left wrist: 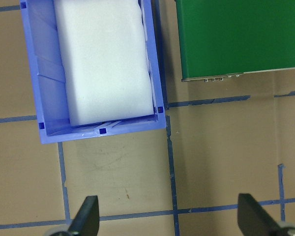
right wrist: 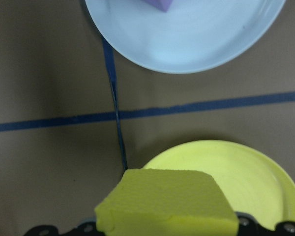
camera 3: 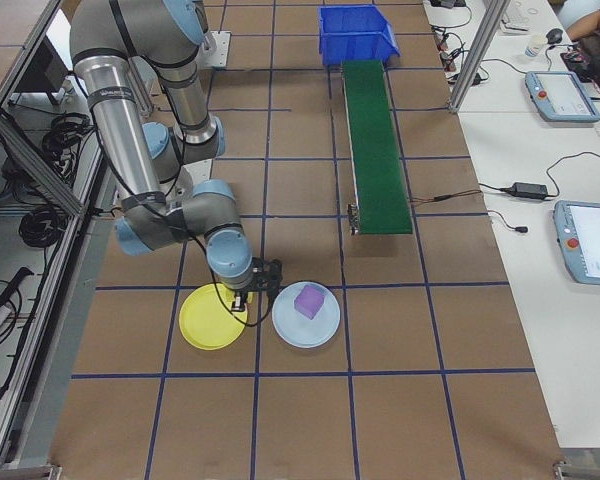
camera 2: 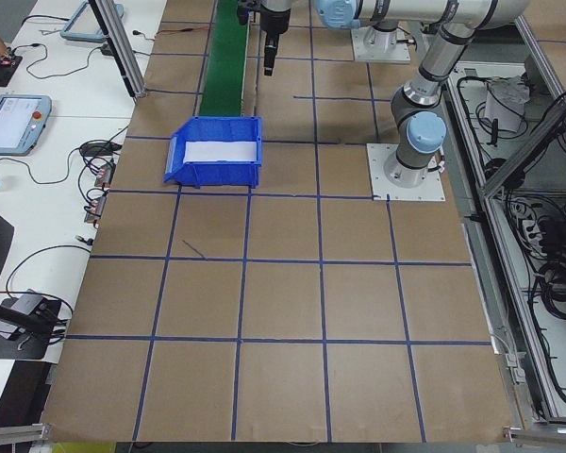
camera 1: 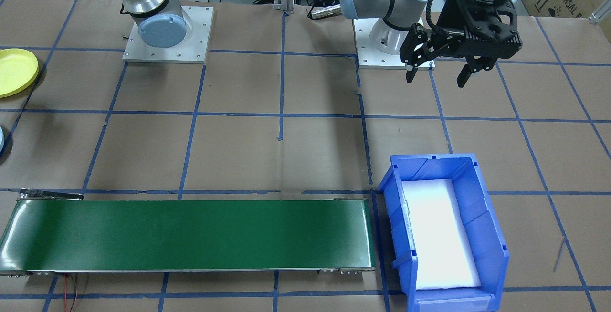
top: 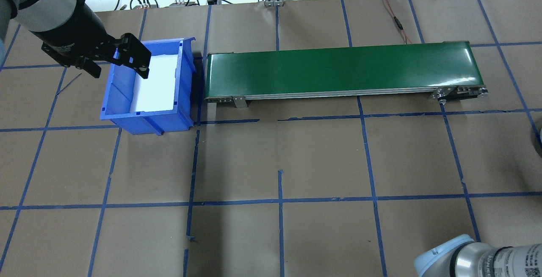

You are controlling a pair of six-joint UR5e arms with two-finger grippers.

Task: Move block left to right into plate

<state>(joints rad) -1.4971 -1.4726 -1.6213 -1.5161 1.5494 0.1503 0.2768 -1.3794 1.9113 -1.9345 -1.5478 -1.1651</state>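
The paper-covered surface (top: 271, 162) carries, along its far side in the overhead view, a green conveyor belt (top: 338, 70) with a blue bin (top: 146, 116) at its left end. No block is visible on the belt or in the bin, which shows only a white liner.

The right arm (camera 3: 130, 150) reaches down to two plates at the right end of the surface: a yellow plate (camera 3: 212, 320) and a pale blue plate (camera 3: 307, 316), lying just beside each other. A purple block (camera 3: 310, 300) rests in the pale blue plate.

The right claw (camera 3: 246, 292) hangs over the near rim of the yellow plate. In the right wrist view it is clenched on a yellow block (right wrist: 167, 204), the block's long axis running across between the fingers. The yellow plate lies directly beneath and slightly ahead of the block; the pale blue plate lies further ahead, apart from it.

The left claw (camera 1: 437, 71) is released and empty, fingers spread wide, hovering beside the bin and well apart from both plates.

Judgement: the move turns on the block over the plate. The block sits above the rim rather than the plate's middle, so a small shift toward the centre appears needed before letting go. The right arm is plainly the nearer one.
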